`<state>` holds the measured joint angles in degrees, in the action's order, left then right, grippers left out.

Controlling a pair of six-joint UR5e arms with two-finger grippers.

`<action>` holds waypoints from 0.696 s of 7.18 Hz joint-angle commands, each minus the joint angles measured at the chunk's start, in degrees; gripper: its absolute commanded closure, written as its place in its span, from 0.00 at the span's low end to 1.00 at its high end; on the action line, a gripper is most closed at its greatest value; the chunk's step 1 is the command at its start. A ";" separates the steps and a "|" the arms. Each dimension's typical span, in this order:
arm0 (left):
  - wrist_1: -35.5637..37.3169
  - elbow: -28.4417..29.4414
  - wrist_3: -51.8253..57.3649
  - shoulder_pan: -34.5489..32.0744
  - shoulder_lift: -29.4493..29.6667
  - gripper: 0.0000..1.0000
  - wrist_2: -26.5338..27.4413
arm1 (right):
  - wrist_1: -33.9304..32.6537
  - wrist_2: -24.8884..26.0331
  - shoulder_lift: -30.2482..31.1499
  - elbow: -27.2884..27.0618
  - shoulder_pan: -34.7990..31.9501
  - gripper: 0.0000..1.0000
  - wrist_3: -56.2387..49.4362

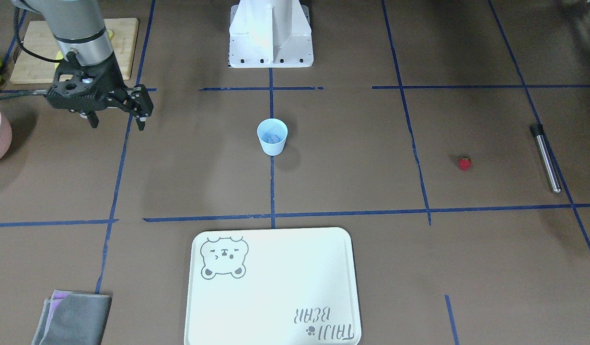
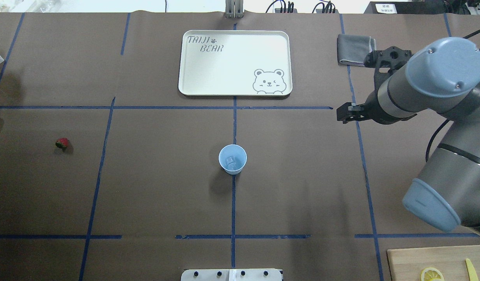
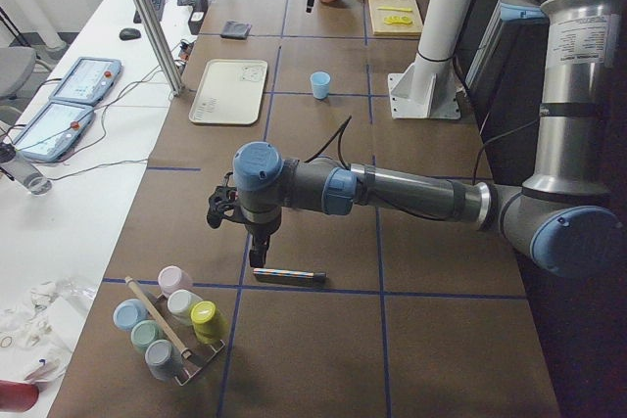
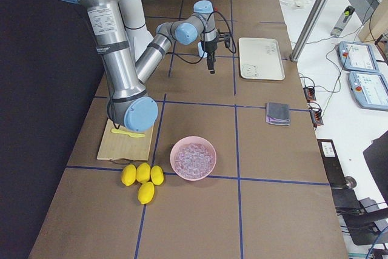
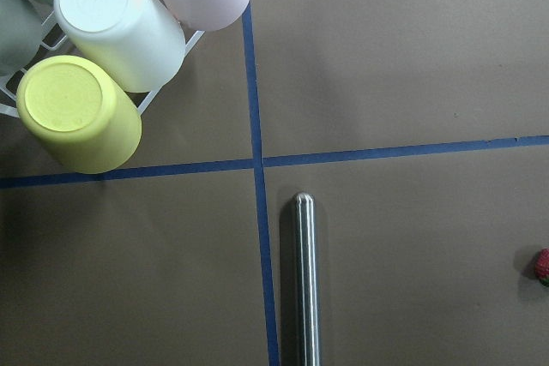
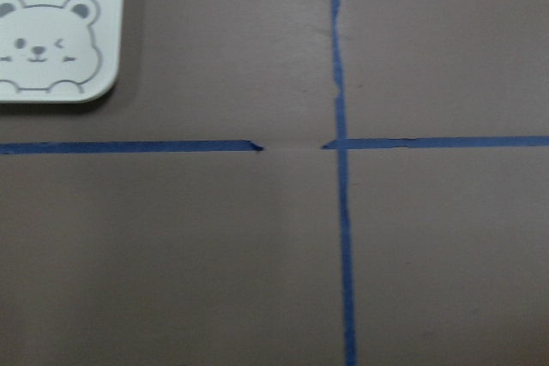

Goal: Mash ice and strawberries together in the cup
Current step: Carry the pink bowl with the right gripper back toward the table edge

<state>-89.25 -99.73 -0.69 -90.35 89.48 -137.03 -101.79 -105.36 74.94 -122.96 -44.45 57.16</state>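
Two claws are showing. The right claw [image 1: 116, 120] is hanging above the table [image 1: 194, 163], well apart from the cup [image 1: 272, 137], on the robot's right side of it. Its two fingers are standing wide apart and are holding nothing. The left claw [image 3: 259, 254] is hanging much farther from the cup, on the robot's left side of it. It is pointing down high above a shiny metal stick [image 1: 545, 158]. This claw is showing only small and from the side, so I cannot tell if it is wide or narrow.

The cup is standing upright on a blue tape line [image 1: 272, 191], out in front of the robot's white base [image 1: 271, 38]. The ice [image 2: 232, 160] is lying at the bottom of the cup. The strawberry [image 1: 464, 163] is lying on the table, well apart from the cup, between the cup and the metal stick.

A white tray [image 1: 275, 292] with a bear drawing is lying on the side of the cup away from the robot. A grey cloth [image 1: 74, 318] is lying near the tray, more to the cup's right. Far to the cup's right, a pink bowl [image 4: 182, 171] is holding more ice lumps. Four yellow lemons [image 4: 143, 175] are lying just beside it, and a wooden board [image 2: 419, 259] is carrying a lemon slice [image 2: 432, 274]. Past the metal stick from the cup, some coloured tumblers [image 5: 77, 113] are sitting in a wire rack.
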 commanded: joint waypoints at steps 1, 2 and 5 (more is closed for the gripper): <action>0.04 -0.29 -0.01 0.00 -0.01 0.00 -0.08 | 2.36 -6.46 6.69 -0.79 -8.59 0.00 -5.74; -0.05 -0.29 -0.01 0.00 -0.01 0.00 -0.08 | 3.34 -14.79 9.50 0.25 -13.86 0.00 -7.57; -0.23 -0.29 -0.01 0.00 -0.01 0.00 0.01 | 7.13 -20.48 18.47 3.14 -25.31 0.00 -38.80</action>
<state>-89.45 -100.02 -0.70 -90.35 89.47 -137.03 -95.32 -123.11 90.02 -121.75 -65.07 29.62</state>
